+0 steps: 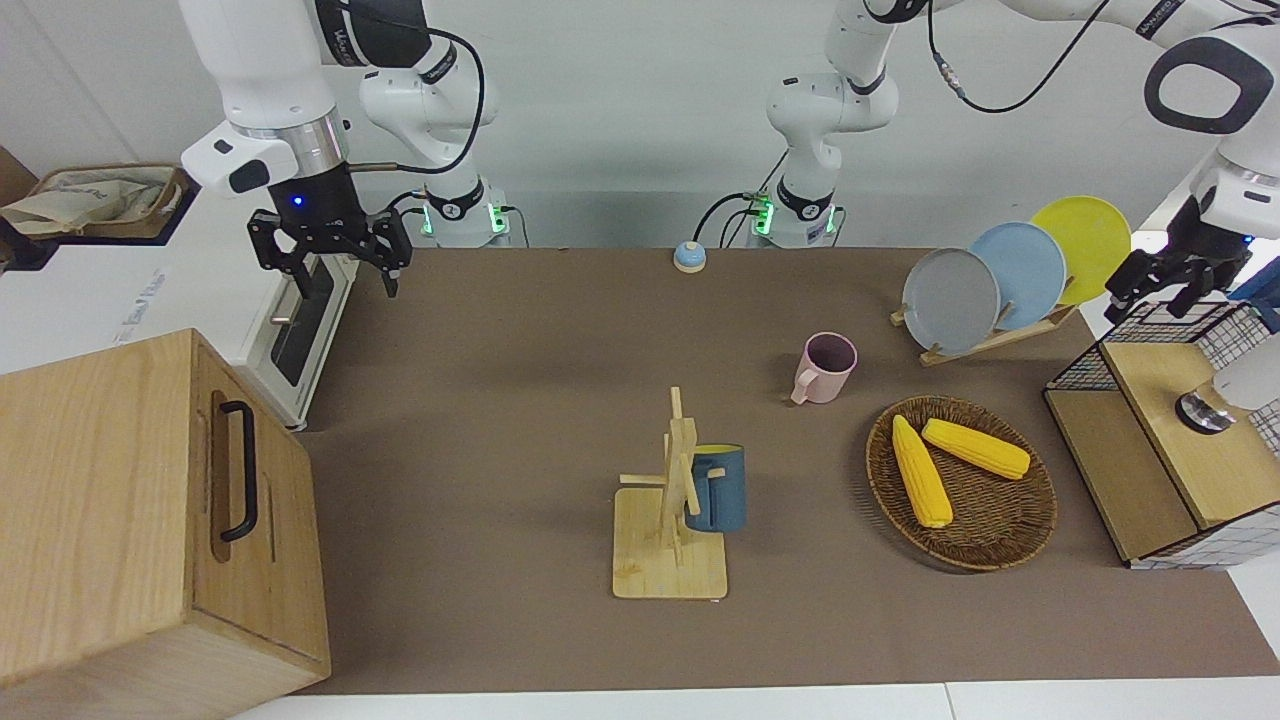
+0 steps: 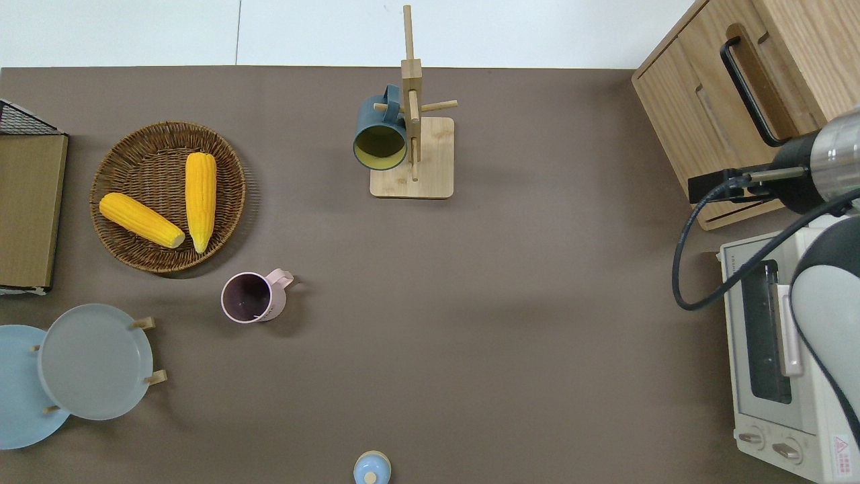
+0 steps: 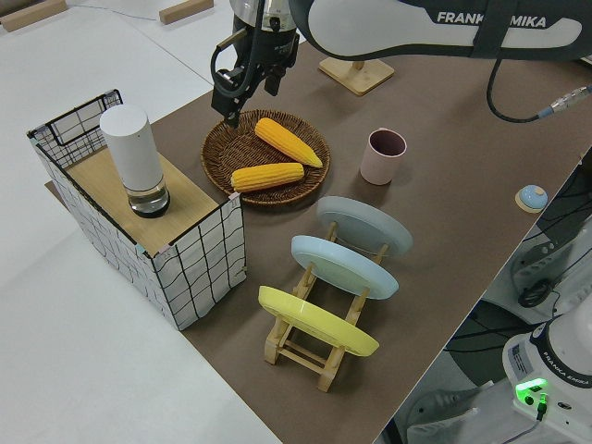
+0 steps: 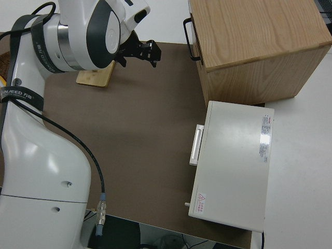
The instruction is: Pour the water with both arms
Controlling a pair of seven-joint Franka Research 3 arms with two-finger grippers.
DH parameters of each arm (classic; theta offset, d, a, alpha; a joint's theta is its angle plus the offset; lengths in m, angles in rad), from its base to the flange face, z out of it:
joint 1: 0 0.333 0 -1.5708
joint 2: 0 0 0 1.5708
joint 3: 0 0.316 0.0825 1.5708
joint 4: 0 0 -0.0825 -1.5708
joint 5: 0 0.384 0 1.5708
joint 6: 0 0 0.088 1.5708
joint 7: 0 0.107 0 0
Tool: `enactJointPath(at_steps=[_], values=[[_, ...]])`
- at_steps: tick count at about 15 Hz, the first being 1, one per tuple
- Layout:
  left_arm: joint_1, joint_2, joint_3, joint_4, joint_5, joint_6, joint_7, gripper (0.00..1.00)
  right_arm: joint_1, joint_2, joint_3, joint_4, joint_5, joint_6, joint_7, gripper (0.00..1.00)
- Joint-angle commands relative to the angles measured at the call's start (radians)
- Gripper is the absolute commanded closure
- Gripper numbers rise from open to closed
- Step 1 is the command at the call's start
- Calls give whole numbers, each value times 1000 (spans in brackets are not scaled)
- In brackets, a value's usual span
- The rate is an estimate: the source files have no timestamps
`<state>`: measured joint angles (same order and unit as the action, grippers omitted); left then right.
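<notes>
A white cylinder with a metal base (image 1: 1232, 388) stands on the wooden shelf of a wire crate (image 1: 1160, 320) at the left arm's end of the table; it also shows in the left side view (image 3: 134, 157). A pink mug (image 1: 828, 367) stands upright on the brown mat, nearer to the robots than the wicker basket. My left gripper (image 1: 1150, 298) hangs open and empty in the air beside the crate; the left side view (image 3: 250, 100) shows it apart from the cylinder. It is out of the overhead view. My right gripper (image 1: 346, 290) is open and parked.
A wicker basket (image 1: 1030, 520) holds two corn cobs. A plate rack (image 1: 985, 345) holds three plates. A blue mug (image 1: 715, 487) hangs on a wooden mug tree (image 1: 668, 560). A wooden cabinet (image 1: 120, 520), a white toaster oven (image 2: 772, 363) and a small blue bell (image 1: 688, 257) are also there.
</notes>
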<state>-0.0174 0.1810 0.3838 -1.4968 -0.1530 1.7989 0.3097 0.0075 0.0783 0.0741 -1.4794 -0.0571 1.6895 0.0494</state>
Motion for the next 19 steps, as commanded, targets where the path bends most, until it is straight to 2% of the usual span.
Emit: enactJointPath(at_steps=[1, 3, 7, 11, 16, 19], values=[[-104, -14, 7, 4, 38, -110, -121, 0, -6, -2, 3, 2, 28, -2, 7, 17], [-150, -24, 6, 4, 47, -148, -127, 0, -6, -2, 3, 2, 28, -4, 7, 17], [-231, -43, 6, 6, 130, -208, -139, 0, -6, -2, 3, 2, 28, -2, 7, 17], [-245, -106, -11, -9, 133, -253, -141, 0, -6, -2, 3, 2, 28, -2, 7, 17], [-250, -112, -48, -13, 132, -254, -144, 0, -6, -2, 3, 2, 28, -2, 7, 17], [-250, -113, -51, -13, 121, -256, -141, 0, -6, -2, 3, 2, 28, -2, 7, 17]])
